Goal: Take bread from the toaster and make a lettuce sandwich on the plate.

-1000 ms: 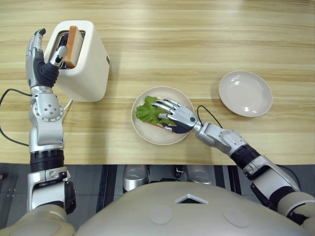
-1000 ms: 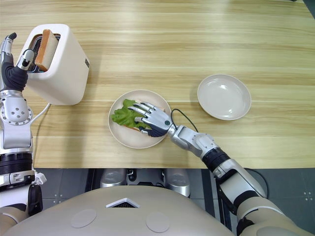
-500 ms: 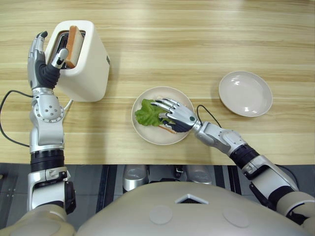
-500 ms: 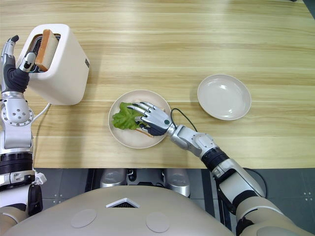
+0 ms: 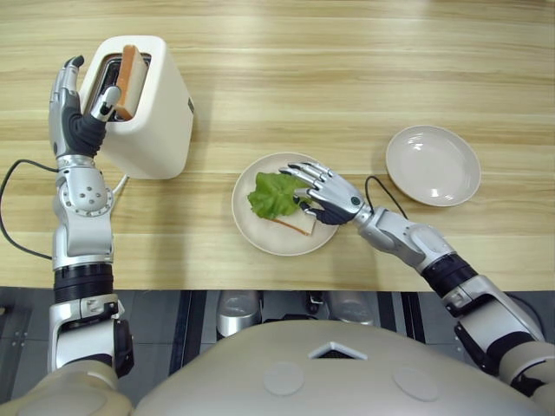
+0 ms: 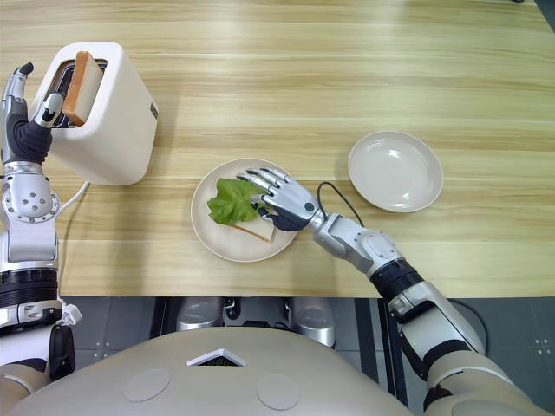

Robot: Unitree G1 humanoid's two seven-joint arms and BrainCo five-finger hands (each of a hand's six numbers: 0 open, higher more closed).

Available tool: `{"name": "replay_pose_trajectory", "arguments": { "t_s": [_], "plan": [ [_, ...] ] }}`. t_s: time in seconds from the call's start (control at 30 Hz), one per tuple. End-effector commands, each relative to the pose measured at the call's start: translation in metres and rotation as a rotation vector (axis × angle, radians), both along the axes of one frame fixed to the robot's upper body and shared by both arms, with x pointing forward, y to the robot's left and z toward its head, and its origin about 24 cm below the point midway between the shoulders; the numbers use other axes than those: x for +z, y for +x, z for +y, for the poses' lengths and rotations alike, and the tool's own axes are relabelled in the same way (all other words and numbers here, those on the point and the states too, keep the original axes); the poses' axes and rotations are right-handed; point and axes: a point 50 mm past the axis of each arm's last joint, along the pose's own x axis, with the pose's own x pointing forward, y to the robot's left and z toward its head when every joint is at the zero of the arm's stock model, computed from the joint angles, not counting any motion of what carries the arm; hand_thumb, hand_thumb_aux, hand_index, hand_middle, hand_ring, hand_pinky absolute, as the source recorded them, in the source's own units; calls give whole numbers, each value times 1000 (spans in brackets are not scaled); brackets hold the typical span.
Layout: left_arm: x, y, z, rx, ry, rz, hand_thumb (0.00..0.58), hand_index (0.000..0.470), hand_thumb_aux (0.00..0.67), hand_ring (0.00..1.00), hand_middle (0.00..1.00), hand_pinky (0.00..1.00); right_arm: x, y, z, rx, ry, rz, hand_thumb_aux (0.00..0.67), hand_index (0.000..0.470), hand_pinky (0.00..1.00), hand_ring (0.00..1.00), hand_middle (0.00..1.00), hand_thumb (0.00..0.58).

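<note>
Beside the toaster's [image 5: 156, 113] top left edge, well above the tabletop [image 5: 347, 78], the left hand [image 5: 74, 121] is held upright with its fingers apart, thumb tip against the bread [image 5: 130, 69] in the slot. The right hand [image 5: 334, 195] reaches palm-down over the plate [image 5: 251, 230], touching the lettuce [image 5: 273, 192] above the bread slice [image 5: 299, 225] lying there.

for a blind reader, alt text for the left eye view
The right hand lies against lettuce on a bread slice on the plate. The left hand is beside the toaster, by the toast standing in it. A second dish sits at right.
</note>
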Motion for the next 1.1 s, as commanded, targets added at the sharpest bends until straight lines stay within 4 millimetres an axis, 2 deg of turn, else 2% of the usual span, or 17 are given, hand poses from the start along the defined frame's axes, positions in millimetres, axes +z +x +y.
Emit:
{"name": "replay_pose_trajectory", "arguments": {
  "t_s": [0.03, 0.33, 0.37, 0.4, 0.63, 0.83, 0.97, 1.1],
  "plan": [
    [0, -1, 0, 1, -2, 1, 0, 0, 0, 0, 0, 0, 5, -3, -7, -20, -4, 7, 670, 460, 0, 0, 0, 580],
    [-1, -2, -3, 0, -7, 3, 0, 0, 0, 0, 0, 0, -6, -10, -16, -37, -67, 63, 670, 460, 0, 0, 0, 580],
    [0, -3, -3, 1, -7, 3, 0, 0, 0, 0, 0, 0, -6, -9, -17, -42, -73, 62, 478, 328, 0, 0, 0, 532],
    [0, -3, -3, 2, -7, 3, 0, 0, 0, 0, 0, 0, -7, -9, -18, -45, -74, 63, 0, 0, 0, 0, 0, 0],
    [4, -3, -1, 13, -4, -18, 0, 0, 0, 0, 0, 0, 6, 0, -21, -79, -29, 7, 0, 0, 0, 0, 0, 0],
    [9, -1, 1, 22, -3, -43, 0, 0, 0, 0, 0, 0, 35, 17, -22, -113, 50, -105, 0, 0, 0, 0, 0, 0],
    [4, 6, 5, 41, 7, -5, 0, 0, 0, 0, 0, 0, 59, 31, -22, -141, 115, -186, 0, 0, 0, 0, 0, 0],
    [-4, 18, 5, 61, 67, 86, 0, 0, 0, 0, 0, 0, 65, 37, -23, -165, 153, -197, 0, 0, 0, 0, 0, 0]
  ]
}}
